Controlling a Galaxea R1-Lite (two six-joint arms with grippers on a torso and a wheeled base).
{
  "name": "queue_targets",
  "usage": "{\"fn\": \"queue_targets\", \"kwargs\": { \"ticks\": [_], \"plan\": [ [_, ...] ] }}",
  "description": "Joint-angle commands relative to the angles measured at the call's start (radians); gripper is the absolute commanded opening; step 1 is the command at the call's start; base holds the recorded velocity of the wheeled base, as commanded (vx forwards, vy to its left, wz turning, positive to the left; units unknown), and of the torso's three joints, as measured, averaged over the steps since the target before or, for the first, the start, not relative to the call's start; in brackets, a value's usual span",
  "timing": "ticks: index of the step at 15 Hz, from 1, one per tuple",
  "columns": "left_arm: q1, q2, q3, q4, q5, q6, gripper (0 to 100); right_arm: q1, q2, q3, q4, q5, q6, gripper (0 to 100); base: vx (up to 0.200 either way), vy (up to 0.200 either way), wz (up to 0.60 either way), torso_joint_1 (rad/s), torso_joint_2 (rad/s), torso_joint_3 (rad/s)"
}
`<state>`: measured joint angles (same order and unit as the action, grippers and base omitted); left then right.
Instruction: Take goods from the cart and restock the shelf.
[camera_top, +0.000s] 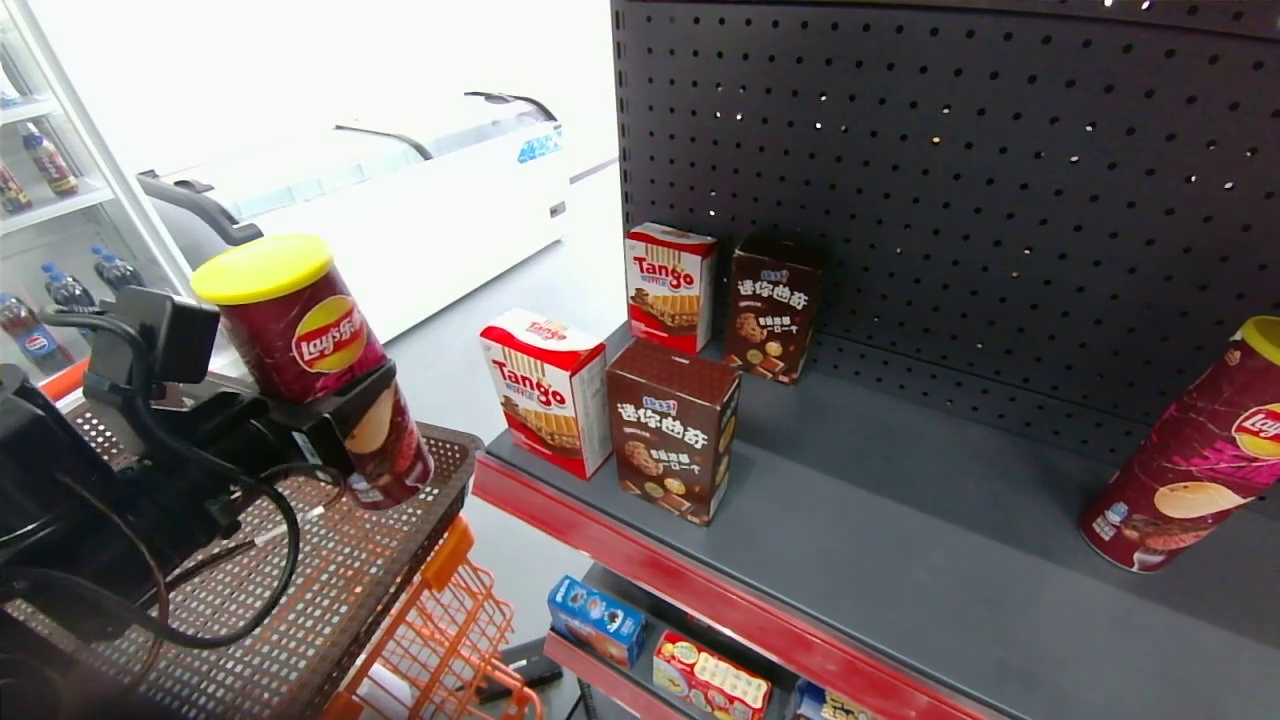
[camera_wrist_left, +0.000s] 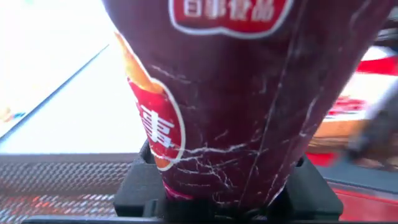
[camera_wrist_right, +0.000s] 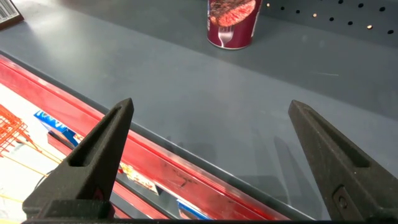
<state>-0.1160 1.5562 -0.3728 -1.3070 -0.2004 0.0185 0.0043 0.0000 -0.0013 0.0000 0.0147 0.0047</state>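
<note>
Left pincer (camera_top: 335, 415), nearest, is clamped around one yellow-lidded chip can (camera_top: 300, 340) above the cart (camera_top: 330, 600). The can's long axis tilts, lid uppermost (leaning away from the shelf (camera_top: 900, 540)). On the shelf stand two red-and-white boxes (camera_top: 545, 400), two brown boxes (camera_top: 672, 430) and a second can (camera_top: 1190, 460). Left wrist view: the held can sits between the fingers. Right wrist view: right pincer (camera_wrist_right: 211, 106) is spread wide, holding nothing, over the shelf.

Shop: pegboard shelf (camera_top: 900, 520) w/ snack boxes (camera_top: 670, 430), orange cart (camera_top: 450, 620), drinks fridge (camera_top: 60, 200), chest freezer (camera_top: 430, 200).
</note>
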Motion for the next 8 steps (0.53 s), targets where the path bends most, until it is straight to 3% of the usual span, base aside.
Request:
{"fn": "queue_targets", "kwargs": {
  "ticks": [1, 6, 8],
  "plan": [
    [-0.070, -0.047, 0.023, -0.001, -0.013, 0.000, 0, 0.000, 0.000, 0.000, 0.000, 0.001, 0.000, 100, 0.000, 0.000, 0.00, 0.000, 0.00, 0.000],
    [-0.240, -0.077, 0.038, 0.009, -0.024, 0.000, 0, 0.000, 0.000, 0.000, 0.002, 0.001, 0.000, 100, 0.000, 0.000, 0.00, 0.000, 0.00, 0.000],
    [-0.298, -0.085, 0.043, 0.009, -0.082, -0.003, 0, 0.000, 0.000, 0.000, 0.002, -0.001, 0.000, 100, 0.000, 0.000, 0.00, 0.000, 0.00, 0.000]
  ]
}}
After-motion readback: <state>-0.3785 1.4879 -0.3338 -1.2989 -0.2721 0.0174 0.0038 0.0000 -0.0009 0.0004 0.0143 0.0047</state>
